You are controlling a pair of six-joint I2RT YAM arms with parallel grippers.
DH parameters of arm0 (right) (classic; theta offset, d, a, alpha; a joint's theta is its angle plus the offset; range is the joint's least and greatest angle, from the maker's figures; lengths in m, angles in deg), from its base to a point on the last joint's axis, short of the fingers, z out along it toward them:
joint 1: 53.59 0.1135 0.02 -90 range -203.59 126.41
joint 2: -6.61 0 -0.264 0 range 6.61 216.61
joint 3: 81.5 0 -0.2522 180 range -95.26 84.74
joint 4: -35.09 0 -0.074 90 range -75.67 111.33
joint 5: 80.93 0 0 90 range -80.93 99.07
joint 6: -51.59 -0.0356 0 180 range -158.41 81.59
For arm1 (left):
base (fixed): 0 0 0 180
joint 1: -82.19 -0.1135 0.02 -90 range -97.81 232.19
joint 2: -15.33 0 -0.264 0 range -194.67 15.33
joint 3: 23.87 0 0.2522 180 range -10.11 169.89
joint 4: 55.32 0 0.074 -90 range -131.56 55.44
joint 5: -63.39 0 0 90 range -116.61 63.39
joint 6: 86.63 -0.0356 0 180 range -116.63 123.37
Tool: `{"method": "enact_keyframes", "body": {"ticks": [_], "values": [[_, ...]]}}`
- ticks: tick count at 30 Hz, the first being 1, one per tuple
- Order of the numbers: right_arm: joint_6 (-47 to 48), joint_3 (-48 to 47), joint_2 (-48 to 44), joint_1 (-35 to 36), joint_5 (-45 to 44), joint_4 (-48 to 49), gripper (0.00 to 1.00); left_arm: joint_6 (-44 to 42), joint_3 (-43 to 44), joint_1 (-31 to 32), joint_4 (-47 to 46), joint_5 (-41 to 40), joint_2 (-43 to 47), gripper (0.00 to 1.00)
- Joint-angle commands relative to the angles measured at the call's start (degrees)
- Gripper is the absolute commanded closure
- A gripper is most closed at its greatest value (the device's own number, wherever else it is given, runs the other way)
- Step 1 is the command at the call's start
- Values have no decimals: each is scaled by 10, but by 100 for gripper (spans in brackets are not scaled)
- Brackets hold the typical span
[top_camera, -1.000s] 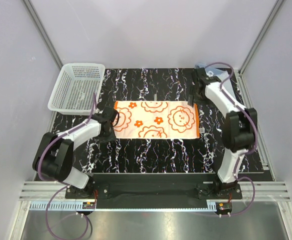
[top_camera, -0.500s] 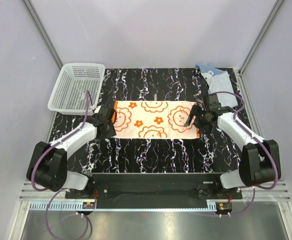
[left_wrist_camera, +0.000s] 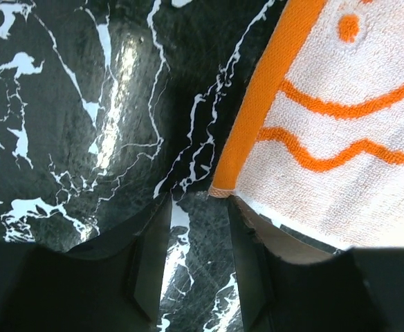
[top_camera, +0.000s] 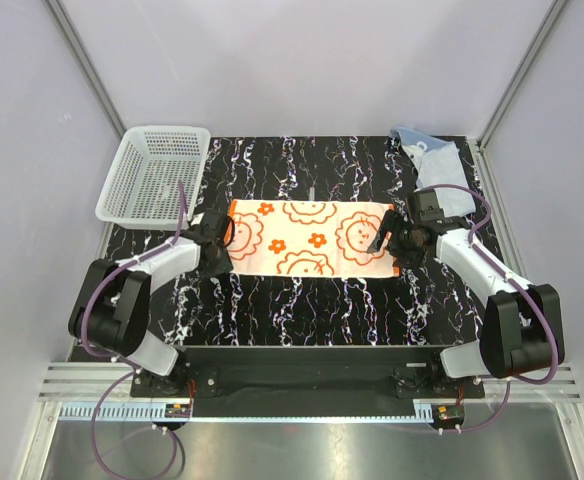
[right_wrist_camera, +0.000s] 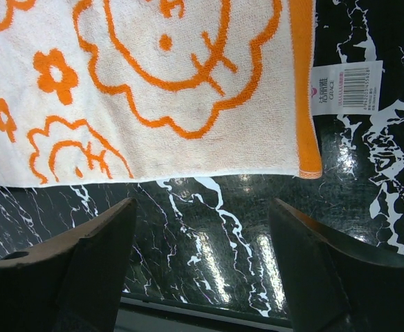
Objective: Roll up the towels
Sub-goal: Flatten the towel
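The white towel (top_camera: 310,238) with orange cartoon prints lies flat in the middle of the black marble table. The light blue towel (top_camera: 434,158) lies crumpled at the back right corner. My left gripper (top_camera: 222,240) is at the white towel's left edge. In the left wrist view it (left_wrist_camera: 198,207) is slightly open and empty, with the towel's near corner (left_wrist_camera: 224,188) at its fingertips. My right gripper (top_camera: 384,240) is at the towel's right end. In the right wrist view it (right_wrist_camera: 202,221) is wide open over bare table, just before the towel's near edge (right_wrist_camera: 167,90).
A white mesh basket (top_camera: 155,185) stands at the back left. A white barcode label (right_wrist_camera: 344,86) sticks out from the white towel's right edge. Grey walls and metal posts enclose the table (top_camera: 312,300).
My right arm has swung from the back right corner down to the white towel's right end, uncovering the blue towel. My left arm has shifted a little; its gripper stays at the left edge.
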Motion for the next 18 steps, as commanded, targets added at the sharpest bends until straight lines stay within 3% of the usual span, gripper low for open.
{"method": "enact_keyframes", "body": {"ticks": [1, 10, 18], "values": [[7, -5, -1, -1, -5, 7, 18, -4, 23, -6, -38, 13, -14, 57], [10, -12, -6, 0, -10, -3, 18, -16, -21, -6, -99, 37, 38, 57], [8, -8, 1, -1, -2, -1, 18, -8, -13, -17, -92, 38, 14, 57]]}}
